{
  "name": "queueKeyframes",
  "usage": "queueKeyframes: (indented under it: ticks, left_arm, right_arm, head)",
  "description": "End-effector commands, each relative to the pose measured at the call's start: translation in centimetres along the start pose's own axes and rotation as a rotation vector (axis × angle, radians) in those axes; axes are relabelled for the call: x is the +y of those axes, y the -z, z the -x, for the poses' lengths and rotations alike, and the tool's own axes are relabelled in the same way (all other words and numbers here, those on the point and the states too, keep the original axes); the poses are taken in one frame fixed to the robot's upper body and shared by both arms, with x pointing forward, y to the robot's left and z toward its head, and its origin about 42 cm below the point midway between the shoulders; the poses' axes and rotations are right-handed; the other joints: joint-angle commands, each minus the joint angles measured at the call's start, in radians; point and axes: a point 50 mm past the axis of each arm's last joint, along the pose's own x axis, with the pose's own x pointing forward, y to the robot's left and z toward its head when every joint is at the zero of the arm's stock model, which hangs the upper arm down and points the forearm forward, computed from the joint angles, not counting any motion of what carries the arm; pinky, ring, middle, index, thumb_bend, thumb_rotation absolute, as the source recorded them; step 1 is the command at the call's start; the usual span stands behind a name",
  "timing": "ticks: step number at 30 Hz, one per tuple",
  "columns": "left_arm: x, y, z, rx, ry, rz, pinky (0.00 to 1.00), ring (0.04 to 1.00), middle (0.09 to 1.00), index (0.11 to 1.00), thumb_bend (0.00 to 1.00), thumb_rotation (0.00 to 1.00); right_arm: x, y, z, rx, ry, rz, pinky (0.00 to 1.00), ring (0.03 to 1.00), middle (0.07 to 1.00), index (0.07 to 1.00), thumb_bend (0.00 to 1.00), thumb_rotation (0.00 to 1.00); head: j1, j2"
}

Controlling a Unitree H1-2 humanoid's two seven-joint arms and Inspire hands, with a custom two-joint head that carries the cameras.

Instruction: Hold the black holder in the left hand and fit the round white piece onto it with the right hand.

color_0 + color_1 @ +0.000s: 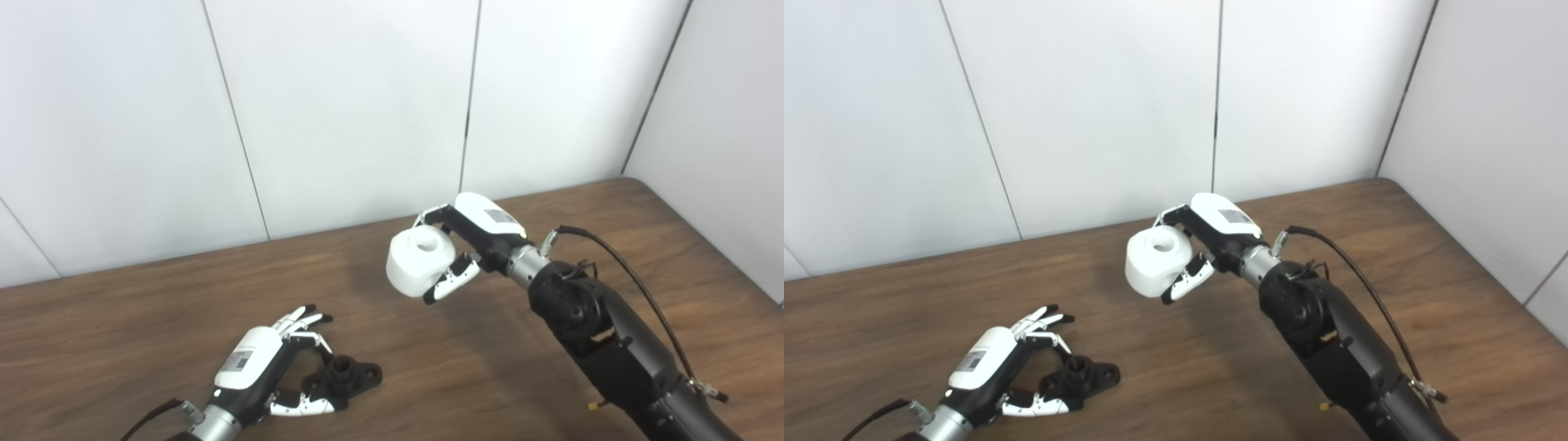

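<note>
Lying nearest, at the lower left on the wooden desk (122, 343): left hand (257, 364), fingers spread apart and curved about the black holder (343, 376) without closing; thumb under its near edge, fingertips (306, 321) above its far side. Whether any contact is made, not clear. Resting flat on the desk, holder with central raised hub pointing upward and lobed flange around it; not yet lifted.

Raised farther back and to the right, well apart from the holder: right hand (471, 245), closed around the round white piece (419, 260), thumb along its near lower side, remaining fingers behind its top. Facing up and slightly toward the cameras, a central bore in the piece.

Judged as pending: securing the holder first. Recommended: closing the left hand firmly on the flange, leaving the hub free; then tilting the white piece so that bore and hub share one axis before lowering; pressing straight, not at a slant, to avoid jamming.

Farthest: white panelled wall (343, 110) behind the desk.
</note>
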Motion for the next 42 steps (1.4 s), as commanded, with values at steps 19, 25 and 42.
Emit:
queueKeyframes:
  ticks: [19,25,42]
  left_arm:
    - [-7.7,-0.1,2.8,0.152,0.235,0.031,0.95,0.973,0.889,0.484,0.52,0.05]
    - [-7.9,-0.3,2.6,0.154,0.235,0.038,0.94,0.973,0.891,0.484,0.52,0.05]
    - [-7.9,-0.9,2.3,0.163,0.238,0.05,0.97,0.981,0.895,0.484,0.52,0.05]
  right_arm:
    - [-0.8,-6.2,1.0,-0.241,-0.048,0.014,0.62,0.742,0.717,0.48,0.52,0.13]
    - [0.3,-6.8,0.8,-0.257,-0.09,0.015,0.6,0.741,0.714,0.48,0.52,0.13]
    - [3.7,-6.7,-0.2,-0.269,-0.178,0.02,0.6,0.747,0.724,0.48,0.52,0.13]
  head:
    - [0.101,0.047]
    - [0.108,0.056]
    - [0.115,0.068]
